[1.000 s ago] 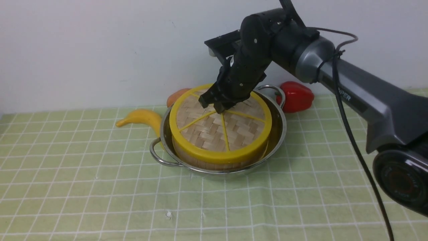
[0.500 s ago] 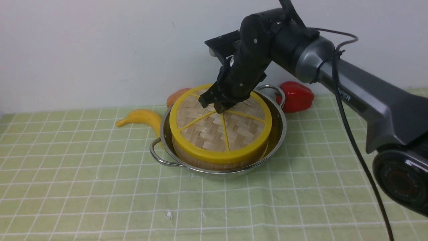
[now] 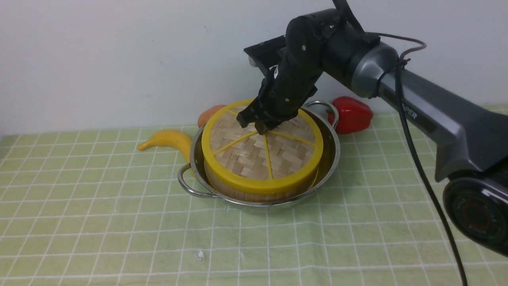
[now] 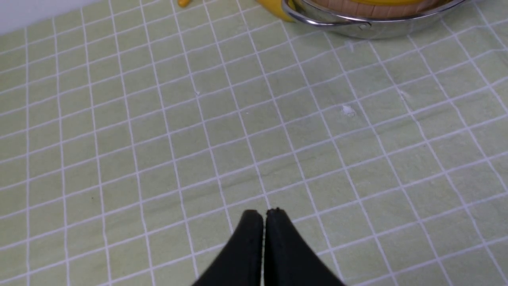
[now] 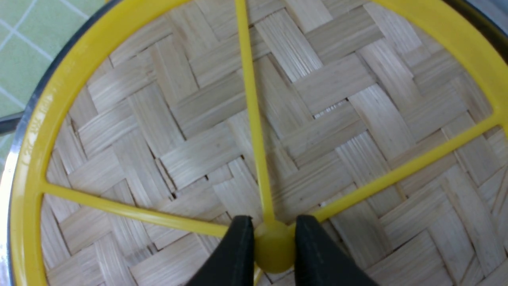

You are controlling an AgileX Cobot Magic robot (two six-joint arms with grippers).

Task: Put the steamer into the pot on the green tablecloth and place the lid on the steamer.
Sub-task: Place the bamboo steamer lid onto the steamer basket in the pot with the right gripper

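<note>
At twelve o'clock on the green tablecloth (image 3: 238,246), the right gripper (image 5: 274,244) has its jaws clamped on the knob of the lid (image 3: 242,163); ease down level, then release straight up. Left gripper (image 4: 264,216): jaws together. Woven, yellow-rimmed, the lid apparently sits on the steamer (image 3: 254,196), inside the shiny pot (image 3: 328,171)

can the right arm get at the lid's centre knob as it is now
Yes, it looks so: the right gripper already has its fingers on either side of the knob, and nothing shows in the way above the lid.
</note>
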